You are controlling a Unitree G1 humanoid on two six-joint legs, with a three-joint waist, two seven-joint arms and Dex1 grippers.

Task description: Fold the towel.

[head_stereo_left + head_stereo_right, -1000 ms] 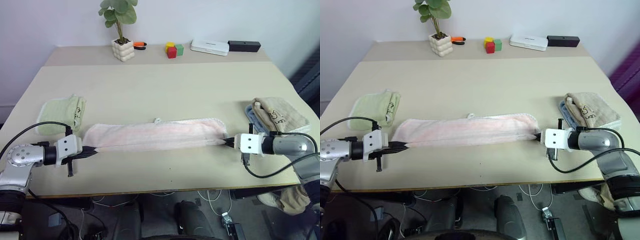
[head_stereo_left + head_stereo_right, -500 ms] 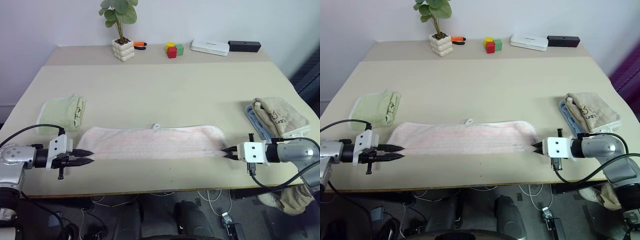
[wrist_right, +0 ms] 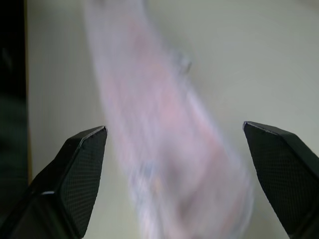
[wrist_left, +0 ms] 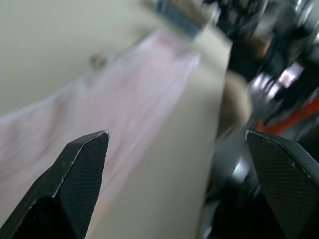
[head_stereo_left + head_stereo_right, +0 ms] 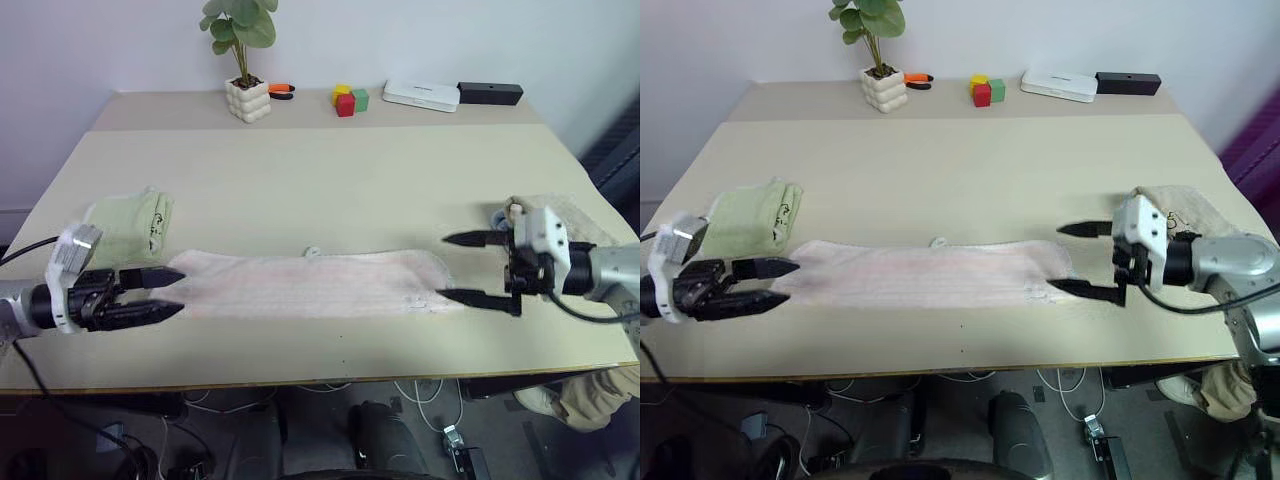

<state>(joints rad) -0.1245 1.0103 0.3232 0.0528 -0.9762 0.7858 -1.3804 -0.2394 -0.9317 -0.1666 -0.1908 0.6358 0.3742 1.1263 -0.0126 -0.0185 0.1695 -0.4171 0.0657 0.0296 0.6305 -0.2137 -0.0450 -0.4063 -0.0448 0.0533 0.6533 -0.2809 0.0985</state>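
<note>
- Pink towel [image 5: 310, 282] lies in a long strip near the table's [image 5: 330, 180] front edge.
- Left gripper [image 5: 168, 293] and right gripper [image 5: 460, 268] hover at its ends, jaws wide, apparently holding nothing.

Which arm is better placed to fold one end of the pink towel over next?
Right, slightly: the right gripper has open fingers straddling the towel's end, while the left gripper hovers just off its own end.

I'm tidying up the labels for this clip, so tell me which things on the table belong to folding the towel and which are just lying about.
Part of the job:
- pink towel, lying flat in a long strip
- left pincer, open at its left end
- right pincer, open at its right end

Just lying about:
- green folded towel
- beige folded towel
- potted plant
- coloured blocks
- white box
- black box
</note>
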